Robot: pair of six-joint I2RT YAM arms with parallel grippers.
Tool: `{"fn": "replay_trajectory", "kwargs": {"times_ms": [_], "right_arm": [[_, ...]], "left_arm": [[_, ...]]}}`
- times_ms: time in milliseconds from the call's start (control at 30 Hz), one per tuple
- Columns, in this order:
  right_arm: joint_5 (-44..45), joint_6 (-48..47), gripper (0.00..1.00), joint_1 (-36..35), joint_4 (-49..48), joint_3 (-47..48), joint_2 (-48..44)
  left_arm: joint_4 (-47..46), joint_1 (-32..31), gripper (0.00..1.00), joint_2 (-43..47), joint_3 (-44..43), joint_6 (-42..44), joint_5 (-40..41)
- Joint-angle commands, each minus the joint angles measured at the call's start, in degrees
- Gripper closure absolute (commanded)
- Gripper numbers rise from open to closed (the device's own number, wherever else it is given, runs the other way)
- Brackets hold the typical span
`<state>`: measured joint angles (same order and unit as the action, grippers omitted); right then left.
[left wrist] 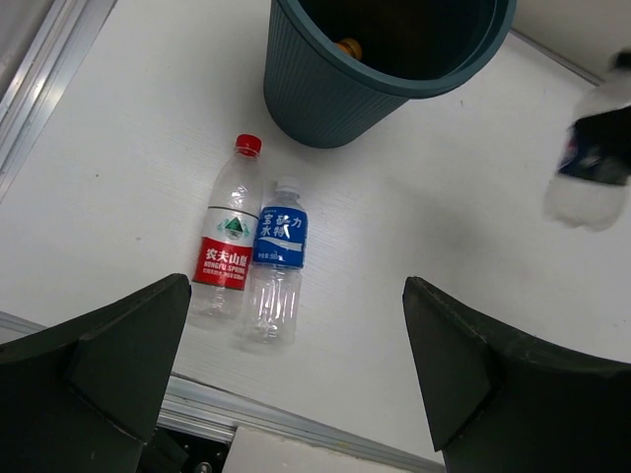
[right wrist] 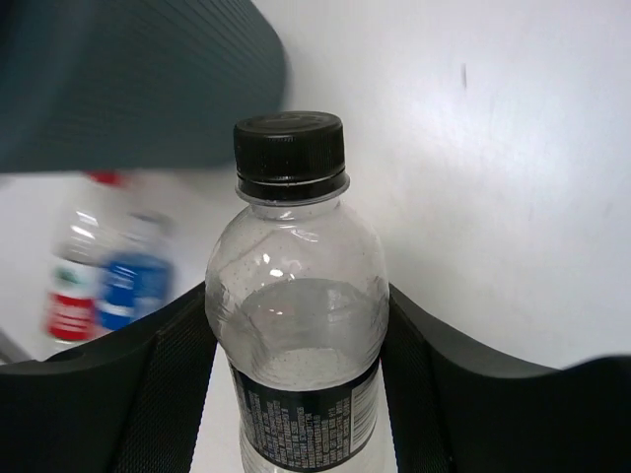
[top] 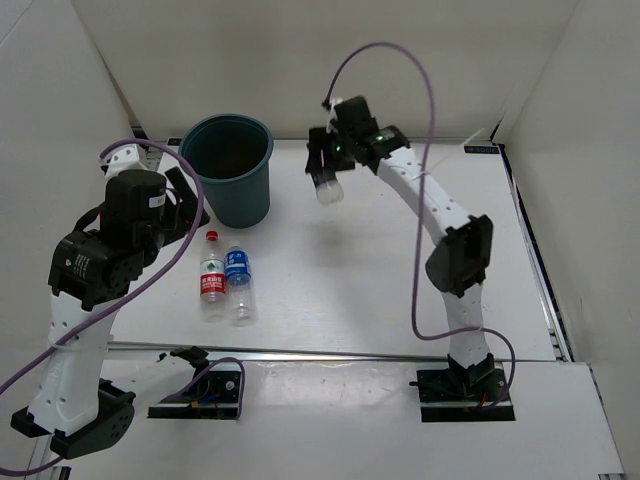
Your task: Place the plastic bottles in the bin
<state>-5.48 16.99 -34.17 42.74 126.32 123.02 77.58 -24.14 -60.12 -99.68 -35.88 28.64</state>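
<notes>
Right gripper (top: pixel 327 168) clamps the clear black-capped bottle (right wrist: pixel 294 296) aloft; the teal bin (top: pixel 232 185) lies just to its left. Left gripper (left wrist: pixel 296 286), spread wide, hangs over the red-labelled bottle (left wrist: pixel 229 246) and blue-labelled bottle (left wrist: pixel 280 246), which lie side by side with caps toward the bin.

You have before you a bin (left wrist: pixel 325 99) of dark teal plastic, its outer wall finely ribbed and matt. The clear bottle (right wrist: pixel 296 325) is glossy transparent plastic with a matt black plastic cap (right wrist: pixel 289 148) and a shiny dark printed label. The red-labelled bottle (left wrist: pixel 229 246) and blue-labelled bottle (left wrist: pixel 279 261) are thin clear plastic, wrapped in glossy film. The table (top: pixel 380 280) looks smooth, white and matt, edged by a brushed metal rail (top: pixel 330 352). Your left gripper (left wrist: pixel 296 286) has fingers (left wrist: pixel 108 365) of matt black plastic.
</notes>
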Motion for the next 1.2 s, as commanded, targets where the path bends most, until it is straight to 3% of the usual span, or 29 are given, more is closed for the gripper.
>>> {"fn": "replay_trajectory", "kwargs": {"times_ms": [0,67,267,400,567,733,1167], "right_arm": [[-3.65,0.5,0.67,0.16,-8.38,5.85,-8.49],[-5.06,1.37,0.69,0.16,-10.12,9.46,-9.72],[-11.75,3.75,0.67,-1.06,-21.99,6.04,-12.89],[-15.08,5.59,0.7,-2.38,-26.03,11.74,-7.63],[-13.78,6.73,0.7,-4.23,-36.66,13.15,-2.01],[-14.83,9.37,0.63,-4.23,-45.0,15.53,2.21],[-14.22,11.13,0.65,-4.85,-53.54,17.55,5.56]], "left_arm": [[4.33,-0.2,0.0,0.26,0.8,-0.68,-2.53],[4.33,-0.2,0.0,0.26,0.8,-1.21,-3.41],[4.33,-0.2,0.0,0.26,0.8,-1.21,-3.95],[4.33,-0.2,0.0,0.26,0.8,-1.21,-5.87],[4.33,-0.2,0.0,-0.35,1.33,-0.68,-7.89],[4.33,-0.2,0.0,-0.88,1.33,-0.16,-8.43],[4.33,-0.2,0.0,-1.41,1.86,-1.21,-7.29]]}}
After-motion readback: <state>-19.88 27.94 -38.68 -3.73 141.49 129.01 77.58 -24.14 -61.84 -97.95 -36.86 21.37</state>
